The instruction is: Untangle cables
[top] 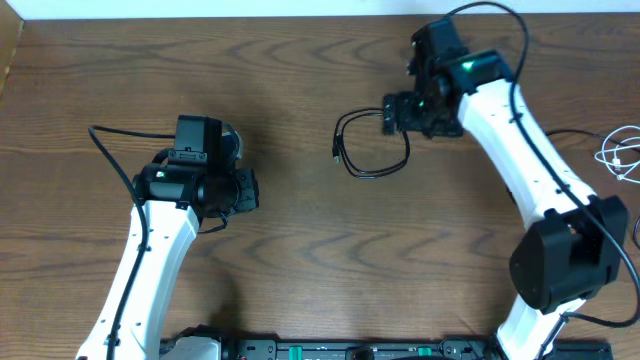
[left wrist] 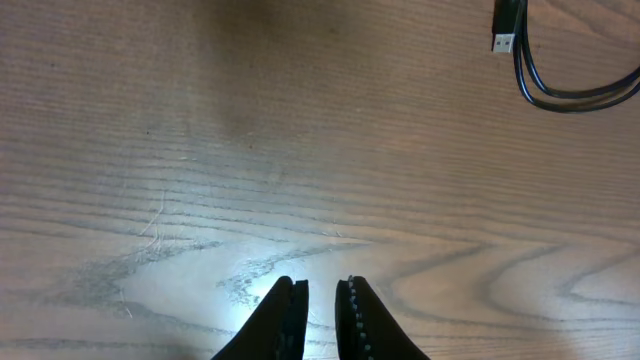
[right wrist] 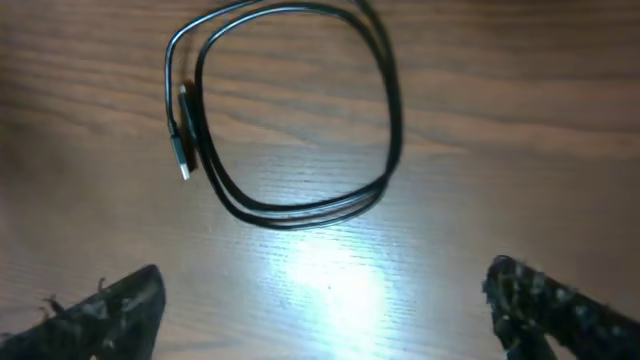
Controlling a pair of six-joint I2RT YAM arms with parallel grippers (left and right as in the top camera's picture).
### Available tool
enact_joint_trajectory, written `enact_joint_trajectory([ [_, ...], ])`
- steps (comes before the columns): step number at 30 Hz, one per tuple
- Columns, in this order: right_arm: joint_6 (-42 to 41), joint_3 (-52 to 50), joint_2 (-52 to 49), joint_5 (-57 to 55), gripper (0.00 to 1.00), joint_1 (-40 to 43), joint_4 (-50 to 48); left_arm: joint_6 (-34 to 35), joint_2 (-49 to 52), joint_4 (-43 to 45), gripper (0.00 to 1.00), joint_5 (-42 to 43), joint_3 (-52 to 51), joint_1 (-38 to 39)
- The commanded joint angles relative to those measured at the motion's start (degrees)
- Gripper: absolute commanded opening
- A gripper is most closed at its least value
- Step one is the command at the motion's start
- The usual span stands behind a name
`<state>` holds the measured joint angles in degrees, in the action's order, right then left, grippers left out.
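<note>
The black cable (top: 372,176) lies in a loose double loop on the wooden table, right of centre. Its plug end (right wrist: 183,155) points down on the loop's left side. My right gripper (right wrist: 325,300) hangs well above the table beside the loop, wide open, with only bare wood between its fingers. In the overhead view the right gripper (top: 392,115) is over the loop's upper right part. The white cable (top: 622,152) lies bunched at the far right edge. My left gripper (left wrist: 320,290) is shut with nothing in it, well left of the black cable (left wrist: 570,95).
The table (top: 300,60) is dark wood. The right arm's own thick black cable arcs above its wrist (top: 490,15). A black rail with connectors runs along the front edge (top: 340,350).
</note>
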<state>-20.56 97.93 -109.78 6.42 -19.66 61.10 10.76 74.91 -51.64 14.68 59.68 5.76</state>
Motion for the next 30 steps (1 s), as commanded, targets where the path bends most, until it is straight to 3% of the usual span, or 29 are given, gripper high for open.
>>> enact_joint_trajectory([
  [1,0.0,-2.7,-0.1,0.4,0.99,-0.4,-2.9,0.7,0.3,-0.2,0.16,-0.2,-0.3,0.1],
  [2,0.0,-3.7,-0.1,0.4,0.96,-0.4,-4.0,0.7,0.3,-0.2,0.16,-0.2,-0.3,0.1],
  [4,-0.6,-6.1,-0.1,0.1,0.70,-0.4,-6.3,0.7,0.3,-0.2,0.17,-0.2,-0.3,0.1],
  [6,-3.0,-8.3,-0.1,-1.2,0.56,-0.4,-8.0,0.7,0.3,-0.2,0.16,-0.2,-0.3,0.1],
  [8,-7.2,-11.1,-0.1,-3.6,0.50,-0.3,-9.9,0.7,0.3,-0.2,0.16,-0.2,-0.3,0.1],
  [19,-18.9,-27.7,-0.1,-6.1,0.41,-0.4,-29.3,0.8,0.3,-0.2,0.16,-0.2,-0.3,0.1],
  [30,-23.4,-34.8,-0.1,-6.1,0.28,-0.8,-39.2,0.8,0.3,-0.2,0.17,-0.2,-0.3,0.1],
])
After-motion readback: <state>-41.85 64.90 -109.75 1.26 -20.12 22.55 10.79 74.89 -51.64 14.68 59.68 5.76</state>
